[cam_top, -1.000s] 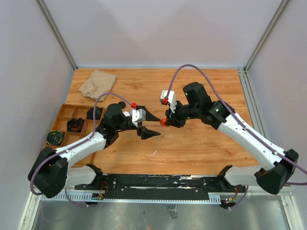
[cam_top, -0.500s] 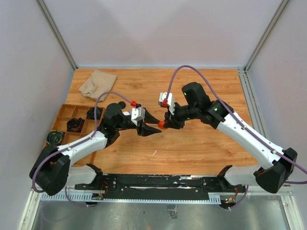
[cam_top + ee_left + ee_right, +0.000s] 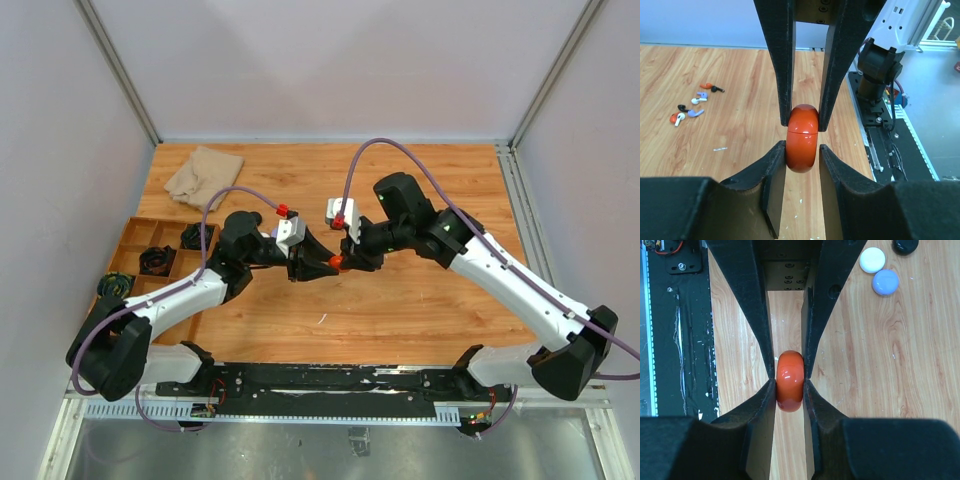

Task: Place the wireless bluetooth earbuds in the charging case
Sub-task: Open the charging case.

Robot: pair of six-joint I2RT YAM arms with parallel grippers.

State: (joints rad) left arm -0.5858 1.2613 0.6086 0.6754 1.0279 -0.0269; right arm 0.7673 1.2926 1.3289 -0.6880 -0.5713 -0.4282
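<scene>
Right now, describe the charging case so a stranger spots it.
Start above the middle of the wooden table. There the left pincer is closing around, and the right pincer clamps, a round charging case. It alone is glossy orange-red; the white puck and lilac puck lie loose.

Case (image 3: 338, 262) above mid-table (image 3: 400, 320), pinched from the right by the right gripper (image 3: 350, 258), the left gripper closing around it from the left. Both finger pairs surround it.

Tray (image 3: 135, 235) on the table's left edge, coiled items in its compartments. Cloth (image 3: 204, 174) behind the tray, far-left corner.

Left wrist view: earbuds (image 3: 692, 102) scattered on the table, left of the case.

Right wrist view: three pucks (image 3: 885, 282) on the table, upper right of the case, just beside each other.
</scene>
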